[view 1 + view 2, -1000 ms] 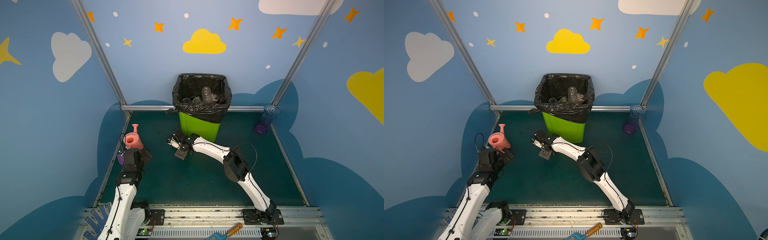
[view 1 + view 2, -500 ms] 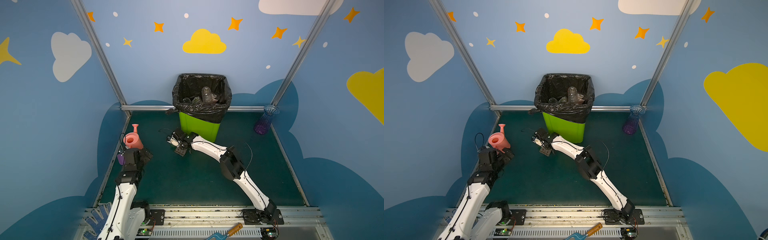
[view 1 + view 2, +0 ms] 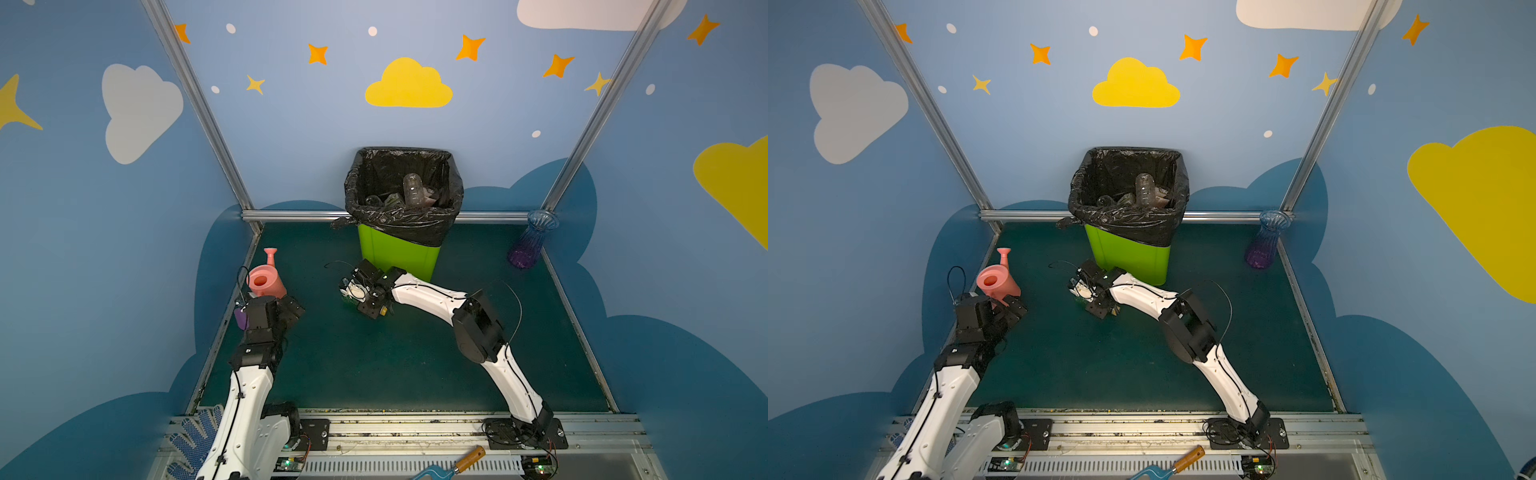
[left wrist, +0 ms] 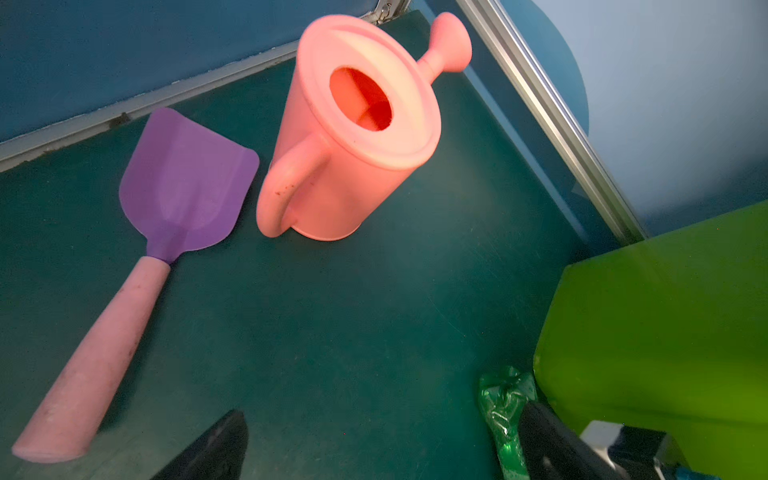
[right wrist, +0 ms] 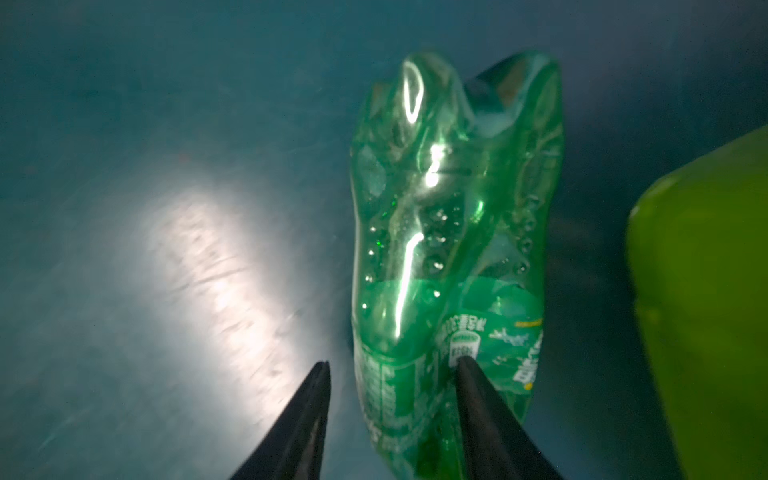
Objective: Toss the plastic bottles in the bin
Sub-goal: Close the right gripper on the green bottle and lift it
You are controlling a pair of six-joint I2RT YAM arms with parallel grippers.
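Since a second ago the right claw [image 5: 391, 365] has closed from wide to a pinch on the green bottle [image 5: 449, 228]. One finger presses into the label and the other sits along the opposite side, and the body is dented and crumpled. The right arm has hardly shifted meanwhile. The left claw [image 3: 293, 309] has stayed where it was, its jaws wide with nothing between them. The green bottle is low at the mat [image 3: 374, 365], just in front of the bin [image 3: 395, 253] at its near left corner; whether it is lifted clear cannot be told. The bin stands at the back wall, a black liner [image 3: 399, 226] folded over its rim. Inside it a clear bottle [image 3: 413, 189] stands tilted above several others that are too dim to sort out. A pink can [image 4: 353, 137] stands upright at the left edge, with a purple spade [image 4: 183, 178] lying flat just beside it. A vase [image 3: 530, 245] stands in the far right corner. The mat is dark green and edged with metal rails. The walls are blue with painted clouds and stars.
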